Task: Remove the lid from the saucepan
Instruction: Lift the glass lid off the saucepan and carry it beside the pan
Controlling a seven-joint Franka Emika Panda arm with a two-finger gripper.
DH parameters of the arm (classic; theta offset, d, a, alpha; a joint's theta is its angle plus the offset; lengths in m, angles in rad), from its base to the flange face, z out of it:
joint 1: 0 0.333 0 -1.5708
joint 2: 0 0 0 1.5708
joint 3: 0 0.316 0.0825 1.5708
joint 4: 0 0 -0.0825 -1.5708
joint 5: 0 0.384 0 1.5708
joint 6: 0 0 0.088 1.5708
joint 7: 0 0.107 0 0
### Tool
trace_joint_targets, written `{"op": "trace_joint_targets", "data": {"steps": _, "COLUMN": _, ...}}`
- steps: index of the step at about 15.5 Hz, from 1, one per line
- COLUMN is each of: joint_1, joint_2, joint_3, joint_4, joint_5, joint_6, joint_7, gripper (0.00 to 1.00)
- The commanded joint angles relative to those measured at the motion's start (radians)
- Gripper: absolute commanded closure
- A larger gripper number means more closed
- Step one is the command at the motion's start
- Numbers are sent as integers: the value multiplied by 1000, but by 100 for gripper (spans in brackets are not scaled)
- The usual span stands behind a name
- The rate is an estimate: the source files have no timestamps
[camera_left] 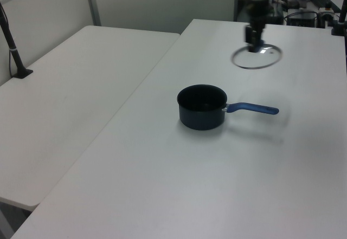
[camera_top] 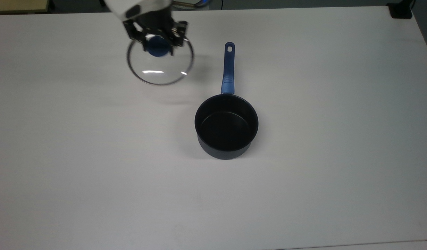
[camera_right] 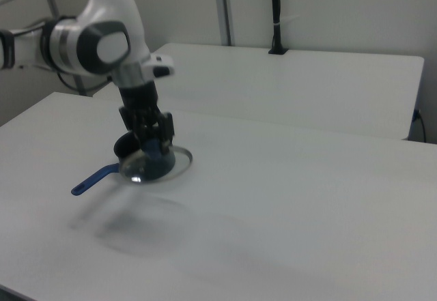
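The round clear glass lid with its blue knob (camera_top: 159,61) hangs in the air, the black two-finger gripper (camera_top: 157,37) pinching that knob between its fingers, well apart from the small dark saucepan with the long blue handle (camera_top: 226,126) open on the white counter (camera_top: 303,173). One risk: the knob slipping, so the glass drops. The left view shows the lid (camera_left: 257,56) clear above the counter; the right view has it overlapping the saucepan (camera_right: 126,145).

You have the saucepan (camera_top: 226,130) standing uncovered on the table (camera_top: 60,156), handle toward the top view's top, the lid (camera_top: 160,66) held clear at the top view's upper left, gripper (camera_top: 157,43) clamped on its knob.
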Motion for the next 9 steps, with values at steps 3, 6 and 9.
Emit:
{"op": "trace_joint_targets", "data": {"steps": 3, "joint_1": -175, "joint_2": -103, "joint_3": -4, "joint_4": -297, "joint_5": 19, "joint_6": 209, "joint_7": -378, "gripper": 53}}
{"op": "trace_joint_targets", "data": {"steps": 6, "joint_1": -217, "joint_2": -81, "joint_3": -4, "joint_4": -383, "joint_5": 20, "joint_6": 363, "joint_7": -488, "gripper": 52}}
{"op": "trace_joint_targets", "data": {"steps": 9, "joint_1": -219, "joint_2": -34, "joint_3": -4, "joint_4": -457, "joint_5": 25, "joint_6": 522, "joint_7": -498, "gripper": 52}}
